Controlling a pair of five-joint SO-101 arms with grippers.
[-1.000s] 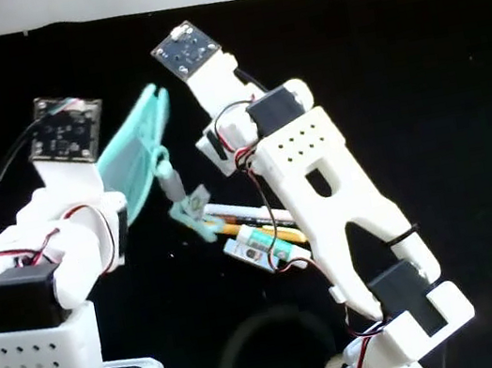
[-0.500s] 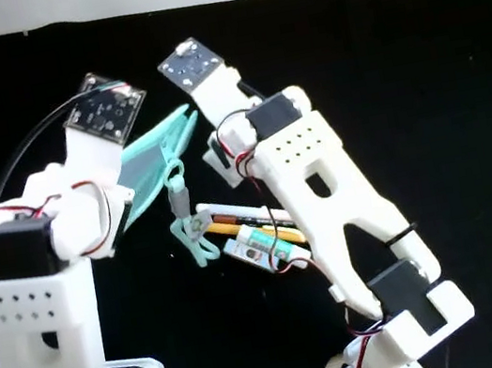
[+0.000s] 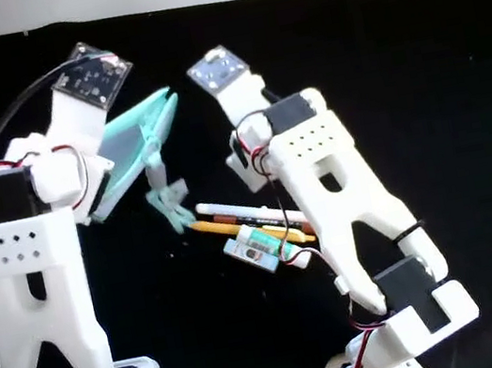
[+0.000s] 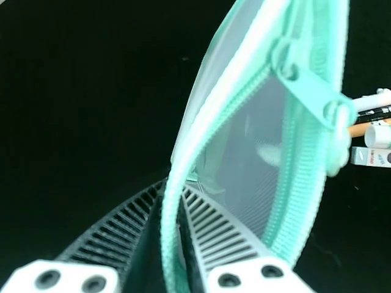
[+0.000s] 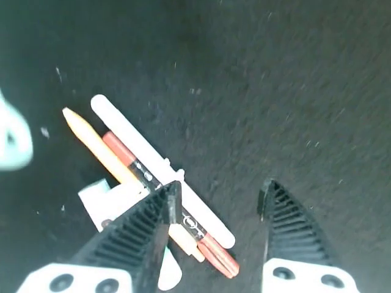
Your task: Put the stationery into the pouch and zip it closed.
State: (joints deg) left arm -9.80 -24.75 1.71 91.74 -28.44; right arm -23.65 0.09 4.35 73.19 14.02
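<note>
aloft, one pouch (image 4: pixel 256 152) tight in left pincer (image 4: pixel 173 190); three pens (image 5: pixel 140 143) (one box (image 3: pixel 256 249)) below open right pincer (image 5: pixel 221 186)

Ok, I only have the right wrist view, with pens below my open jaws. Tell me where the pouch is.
Observer: The left arm holds the pouch up off the table, its jaws shut on one edge.
Operator: Report the zip.
Observer: In the left wrist view the zip is apart, so the mouth is open.
Operator: Place its pull tab against my pens.
Observer: The pull tab dangles close beside the tips of the pens. I cannot tell whether they touch.
</note>
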